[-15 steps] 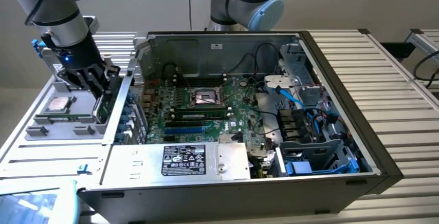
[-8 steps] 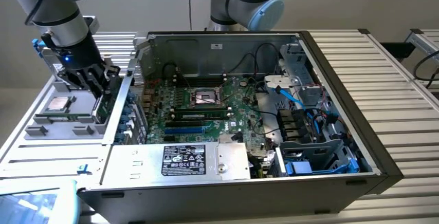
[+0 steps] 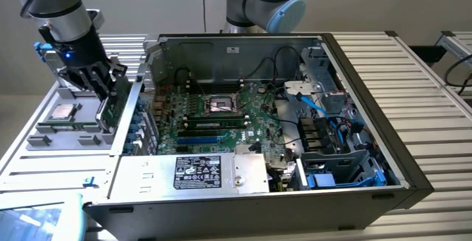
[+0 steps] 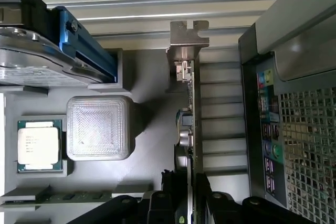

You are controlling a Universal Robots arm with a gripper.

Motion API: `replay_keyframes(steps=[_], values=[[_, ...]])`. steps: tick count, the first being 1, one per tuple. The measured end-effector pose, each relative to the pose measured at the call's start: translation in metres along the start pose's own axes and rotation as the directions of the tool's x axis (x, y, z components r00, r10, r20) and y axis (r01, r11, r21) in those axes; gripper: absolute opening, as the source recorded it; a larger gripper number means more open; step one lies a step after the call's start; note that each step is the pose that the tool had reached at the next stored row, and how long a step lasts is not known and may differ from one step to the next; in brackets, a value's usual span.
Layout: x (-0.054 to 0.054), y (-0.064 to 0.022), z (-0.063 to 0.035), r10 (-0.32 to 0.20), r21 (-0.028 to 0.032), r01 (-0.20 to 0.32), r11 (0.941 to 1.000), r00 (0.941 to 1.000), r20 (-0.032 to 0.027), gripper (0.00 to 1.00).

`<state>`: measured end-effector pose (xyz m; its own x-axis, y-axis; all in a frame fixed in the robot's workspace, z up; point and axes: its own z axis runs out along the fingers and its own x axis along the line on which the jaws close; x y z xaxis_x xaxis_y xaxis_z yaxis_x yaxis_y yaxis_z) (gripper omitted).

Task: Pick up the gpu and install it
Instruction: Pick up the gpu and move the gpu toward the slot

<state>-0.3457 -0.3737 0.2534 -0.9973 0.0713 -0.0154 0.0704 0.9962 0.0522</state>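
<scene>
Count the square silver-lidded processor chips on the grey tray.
1. The square silver-lidded processor chip sits in a grey tray recess beside a clear ribbed block. Others could hide behind the gripper and the green circuit card it grips.

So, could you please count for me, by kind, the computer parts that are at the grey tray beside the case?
gpu: 1
processor chip: 1
clear plastic cover: 1
drive with blue rail: 1
memory stick: 1
Total: 5
</scene>
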Motion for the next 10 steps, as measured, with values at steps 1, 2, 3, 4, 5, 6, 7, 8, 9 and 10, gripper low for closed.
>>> replay_keyframes(steps=[1,2,3,4,5,6,7,8,9,10], values=[[0.000,0.0005,-0.0047,0.000,0.0001,0.000,1.0000,1.0000,-0.0002,0.28],[0.000,0.0010,-0.0092,0.000,0.0000,0.000,1.0000,1.0000,0.0000,0.28],[0.000,0.0016,-0.0137,0.000,0.0000,0.000,1.0000,1.0000,-0.0001,0.28],[0.000,0.0019,-0.0182,0.000,0.0001,0.000,1.0000,1.0000,-0.0001,0.28],[0.000,0.0023,-0.0227,0.000,0.0000,0.000,1.0000,1.0000,0.0000,0.28],[0.000,0.0028,-0.0276,0.000,0.0001,0.000,1.0000,1.0000,-0.0002,0.28],[0.000,0.0032,-0.0318,0.000,0.0001,0.000,1.0000,1.0000,-0.0001,0.28],[0.000,0.0037,-0.0367,0.000,0.0001,0.000,1.0000,1.0000,-0.0001,0.28],[-0.001,0.0041,-0.0412,0.000,0.0001,0.000,1.0000,1.0000,-0.0001,0.28],[-0.001,0.0046,-0.0456,0.000,0.0000,0.000,1.0000,1.0000,-0.0001,0.28]])
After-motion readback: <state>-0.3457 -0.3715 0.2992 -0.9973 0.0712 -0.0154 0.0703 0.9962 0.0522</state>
